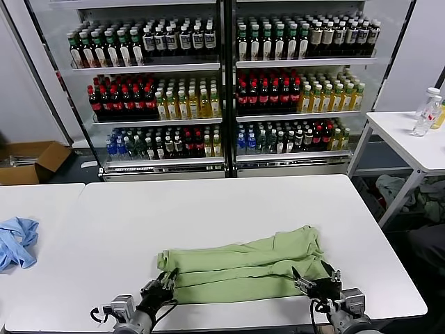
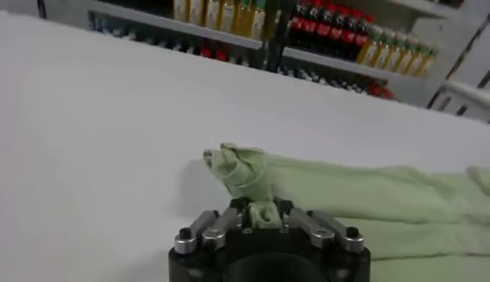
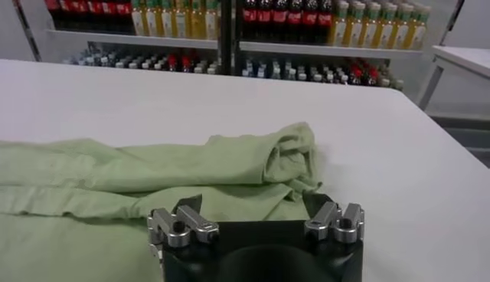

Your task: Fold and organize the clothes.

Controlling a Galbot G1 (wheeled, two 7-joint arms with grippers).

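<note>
The light green shirt lies folded into a long band across the near part of the white table. Its collar, buttons and chest print are hidden. My left gripper is at the band's left end, shut on a pinch of the green cloth. My right gripper is at the band's right near corner, open, with its fingers spread over the flat cloth and holding nothing.
A light blue cloth lies on the adjoining table at the left. A drinks fridge stands behind. A side table with bottles is at the far right. The table's front edge is just below both grippers.
</note>
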